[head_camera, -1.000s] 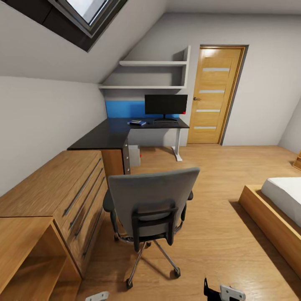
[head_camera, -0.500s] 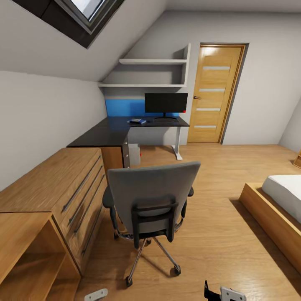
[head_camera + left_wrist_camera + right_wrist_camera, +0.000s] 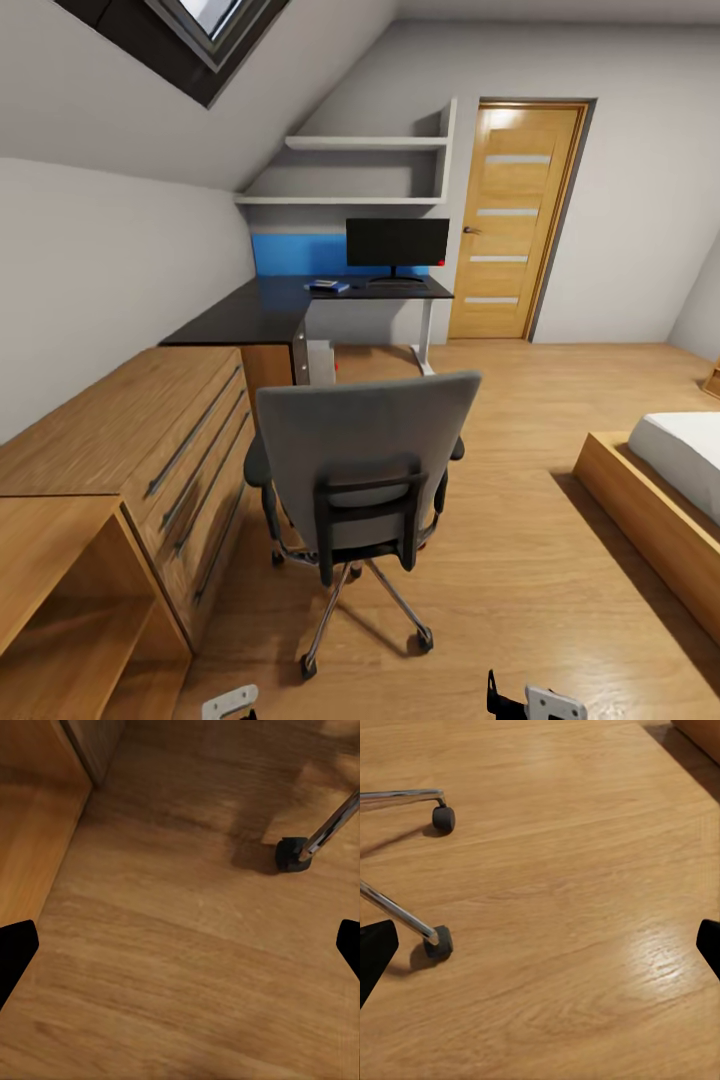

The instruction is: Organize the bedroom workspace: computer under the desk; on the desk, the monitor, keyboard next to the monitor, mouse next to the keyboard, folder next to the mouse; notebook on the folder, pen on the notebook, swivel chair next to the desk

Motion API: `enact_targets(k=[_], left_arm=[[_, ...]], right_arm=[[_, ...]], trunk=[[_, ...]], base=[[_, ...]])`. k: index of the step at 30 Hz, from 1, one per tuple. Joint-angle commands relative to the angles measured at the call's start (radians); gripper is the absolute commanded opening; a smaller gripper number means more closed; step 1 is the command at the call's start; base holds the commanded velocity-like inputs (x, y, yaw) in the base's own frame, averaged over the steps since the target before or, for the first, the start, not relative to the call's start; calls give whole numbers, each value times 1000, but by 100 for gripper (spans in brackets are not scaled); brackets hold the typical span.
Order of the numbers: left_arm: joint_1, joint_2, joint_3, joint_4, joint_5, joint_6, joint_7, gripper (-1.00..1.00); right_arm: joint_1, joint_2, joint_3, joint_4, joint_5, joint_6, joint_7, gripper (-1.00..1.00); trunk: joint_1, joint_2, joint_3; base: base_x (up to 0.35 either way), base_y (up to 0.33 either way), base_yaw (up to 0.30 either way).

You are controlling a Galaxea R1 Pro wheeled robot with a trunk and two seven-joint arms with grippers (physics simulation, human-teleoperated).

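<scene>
The grey swivel chair (image 3: 365,470) stands on the wood floor with its back to me, so the seat top is hidden. Beyond it is the black-topped desk (image 3: 265,318) with the monitor (image 3: 397,243) upright on it. A small flat blue thing (image 3: 328,288), perhaps the folder, lies left of the monitor with something pale on top. The light-grey computer (image 3: 320,362) sits under the desk. My left gripper (image 3: 180,952) is open over bare floor near a chair castor (image 3: 291,855). My right gripper (image 3: 540,952) is open too, beside two castors (image 3: 442,817). Keyboard, mouse and pen are too small to tell.
A long low wooden cabinet (image 3: 130,450) runs along the left wall up to the desk. A bed (image 3: 670,500) on a wooden frame stands at the right. A wooden door (image 3: 515,220) is closed to the right of the desk. Open floor lies between chair and bed.
The whole view has shifted, with chair, cabinet and desk now sitting a little higher in the picture, so the camera moved. Both grippers stay low at the picture's bottom edge.
</scene>
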State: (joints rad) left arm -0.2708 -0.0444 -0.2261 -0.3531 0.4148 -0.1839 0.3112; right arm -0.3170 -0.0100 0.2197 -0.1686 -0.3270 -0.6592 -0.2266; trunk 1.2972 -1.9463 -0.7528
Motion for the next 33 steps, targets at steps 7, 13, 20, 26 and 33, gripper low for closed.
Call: enact_targets(k=[7,13,20,26,33], left_arm=[[-1,-1,-11,2,3,-20,8,100],[-1,-2,-13,3,3,-23,9,100],[-1,-2,-13,3,2,-24,9,100],[-1,-2,-13,2,2,-25,9,100],[-1,-2,-13,2,2,-25,9,100]], right_arm=[[-1,-1,9,0,-6,-2,-5,100],[-1,-1,9,0,-5,-2,-4,100],[-1,-1,9,0,-4,-2,-5,100],[-1,-1,9,0,-4,-2,-5,100],[-1,-2,8,-1,-4,-2,-5,100]], trunk=[[27,-50,-23],[50,-92,-42],[77,-141,-64],[100,-183,-82],[126,-232,-104]], base=[[0,0,0],[0,0,0],[0,0,0],[0,0,0],[0,0,0]])
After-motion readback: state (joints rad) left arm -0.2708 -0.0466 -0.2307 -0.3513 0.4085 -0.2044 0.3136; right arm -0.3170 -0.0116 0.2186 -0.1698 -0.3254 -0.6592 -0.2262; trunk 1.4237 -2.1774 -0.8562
